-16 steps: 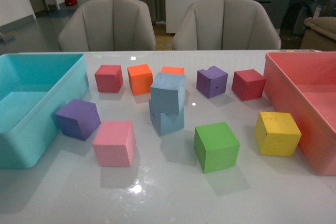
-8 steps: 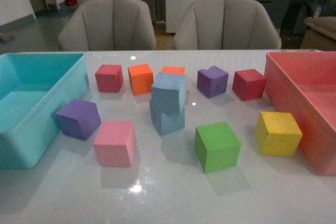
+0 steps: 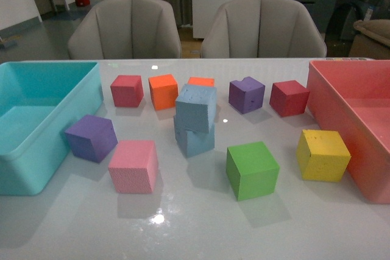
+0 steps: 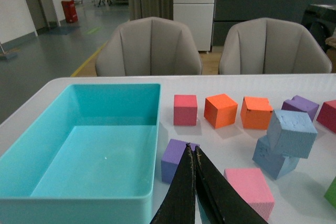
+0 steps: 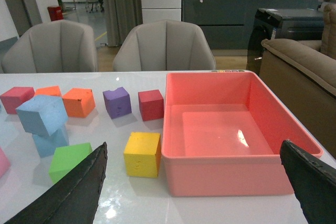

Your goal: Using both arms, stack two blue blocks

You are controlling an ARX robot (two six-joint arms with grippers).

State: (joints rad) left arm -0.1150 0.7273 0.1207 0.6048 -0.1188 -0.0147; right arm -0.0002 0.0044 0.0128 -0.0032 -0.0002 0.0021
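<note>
The 2 blue blocks already sit stacked mid-tabletop [image 3: 201, 229], the top block [image 3: 196, 108] skewed and overhanging the bottom block [image 3: 195, 140], so the best finish is to keep both arms well clear of the stack. The right gripper [image 5: 199, 182] has its jaws wide apart; the left gripper [image 4: 193, 192] has its jaws together on nothing. The front view shows neither arm, and how squarely the top block rests is hard to tell.

Stacked blue blocks [image 3: 195, 118] unmoved since earlier.
</note>
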